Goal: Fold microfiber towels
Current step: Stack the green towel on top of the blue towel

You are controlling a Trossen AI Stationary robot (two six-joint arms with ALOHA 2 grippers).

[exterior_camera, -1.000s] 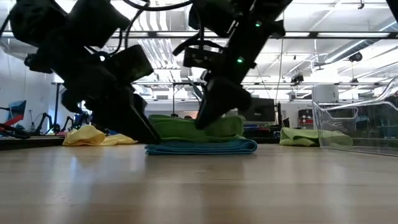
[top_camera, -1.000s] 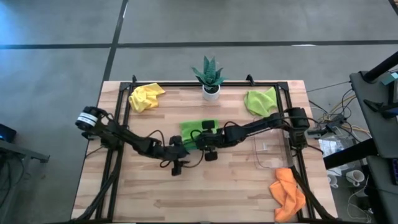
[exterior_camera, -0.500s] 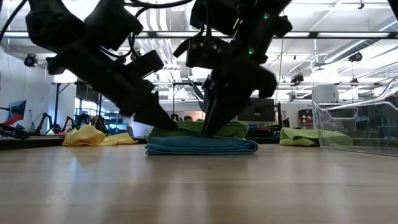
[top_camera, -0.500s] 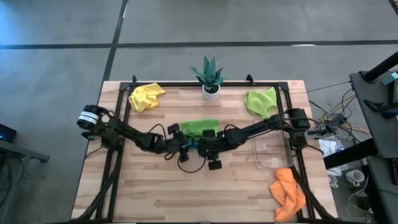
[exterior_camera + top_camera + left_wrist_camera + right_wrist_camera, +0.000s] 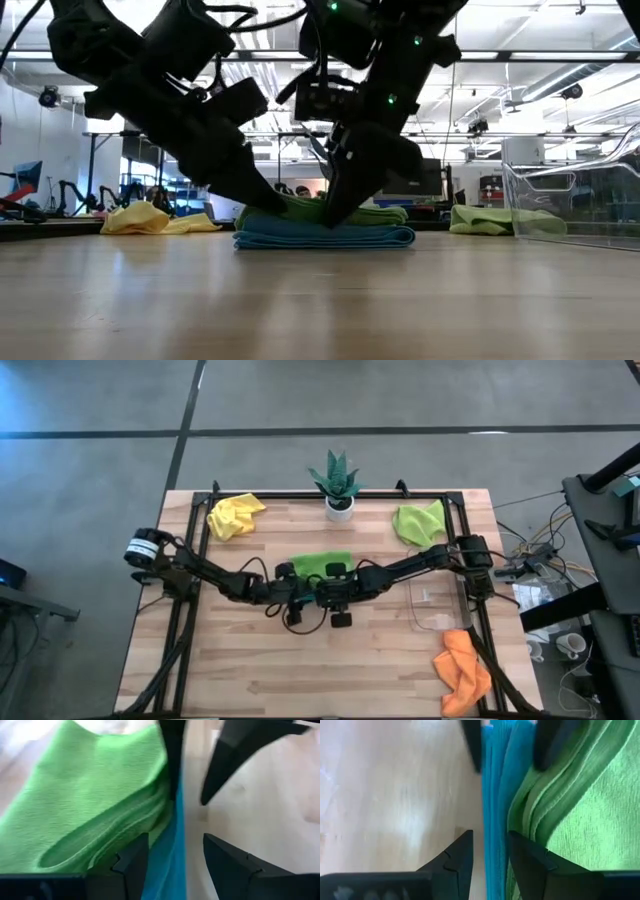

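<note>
A folded lime green towel (image 5: 320,565) lies flat on a folded light blue towel (image 5: 325,237) at the table's middle. Both grippers meet at the stack's near edge, pointing at each other. My left gripper (image 5: 175,836) comes slanting down from the left. It stands open astride that edge, with one finger over the green towel (image 5: 100,805) and the other over bare wood. My right gripper (image 5: 490,832) comes steeply down from the right. It is open too, with the blue edge (image 5: 495,795) showing in its gap. My left gripper's far finger (image 5: 132,865) lies over the green towel's near edge (image 5: 150,810); whether it touches the cloth I cannot tell. My right gripper's fingers (image 5: 527,855) stand on either side of the blue towel's near edge; whether they touch it I cannot tell.
A crumpled yellow towel (image 5: 235,515) lies far left, and another lime green towel (image 5: 420,522) lies far right. An orange towel (image 5: 465,670) lies near right. A potted plant (image 5: 338,485) stands at the far edge, and a clear tray (image 5: 435,605) stands right of the stack.
My left gripper has gone toward the table's right and far side, rising from the wood onto the stack's left end. My right gripper has tipped steeper. The green towel, which bulged up on its right, has sunk flat onto the blue towel.
</note>
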